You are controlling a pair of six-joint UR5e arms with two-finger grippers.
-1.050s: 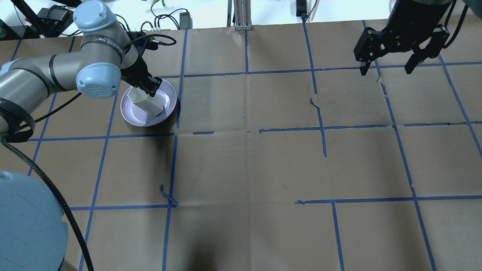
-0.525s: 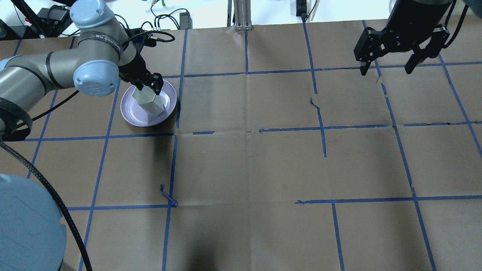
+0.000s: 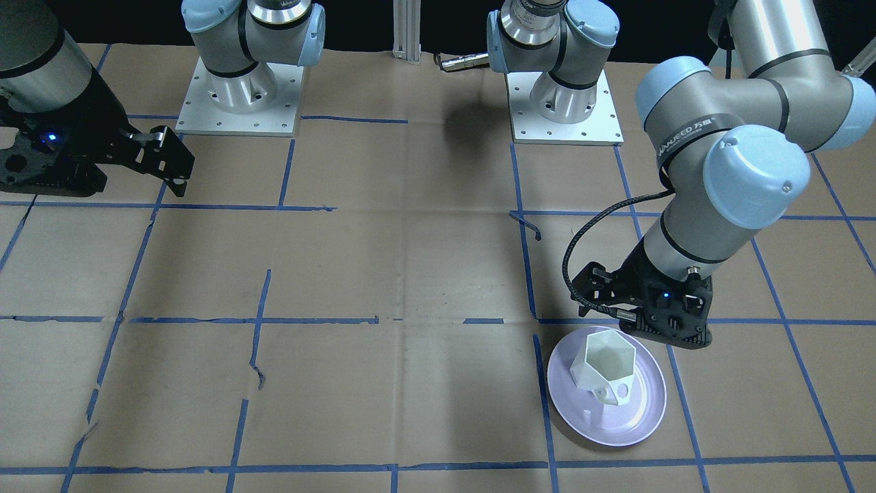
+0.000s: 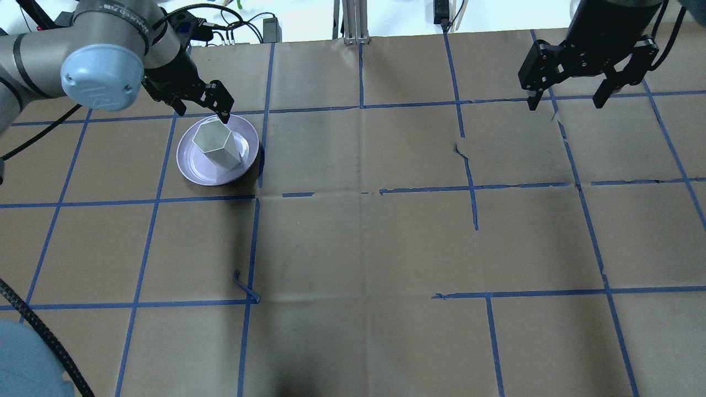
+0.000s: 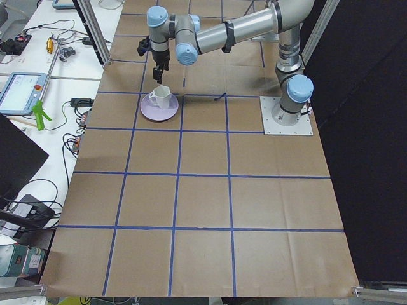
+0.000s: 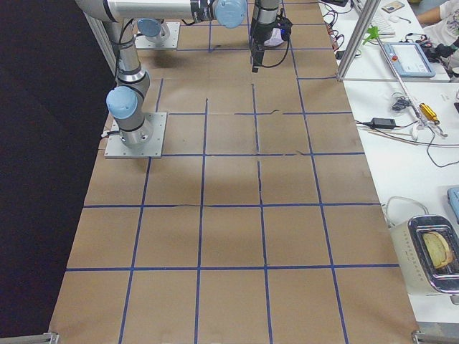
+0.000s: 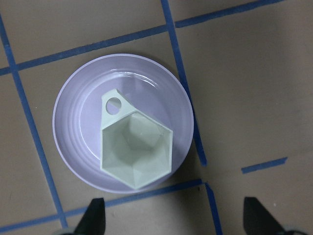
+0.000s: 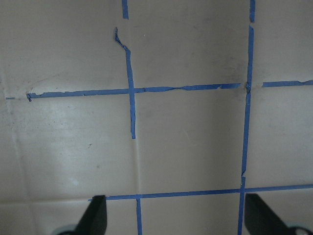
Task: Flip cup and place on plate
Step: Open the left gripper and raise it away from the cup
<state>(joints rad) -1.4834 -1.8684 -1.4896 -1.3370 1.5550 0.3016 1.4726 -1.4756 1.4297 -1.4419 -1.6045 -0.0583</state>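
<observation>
- Since the cup [image 4: 216, 142] stands mouth-up on the plate [image 4: 190, 165], we judge the task all but done.
- We see the left gripper [image 4: 202, 113] spread and empty just above it.
- The right gripper [image 4: 564, 103] hangs spread, well apart.

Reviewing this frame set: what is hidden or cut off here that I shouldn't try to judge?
Every view: base of the cup, which stands mouth-up on the plate.
Left wrist view: the left hand shows only fingertips; the bottom edge cuts the rest.
Front-facing view: the right hand is cut by the left edge.
Exterior right view: cup and plate are mostly hidden behind the left gripper.
</observation>
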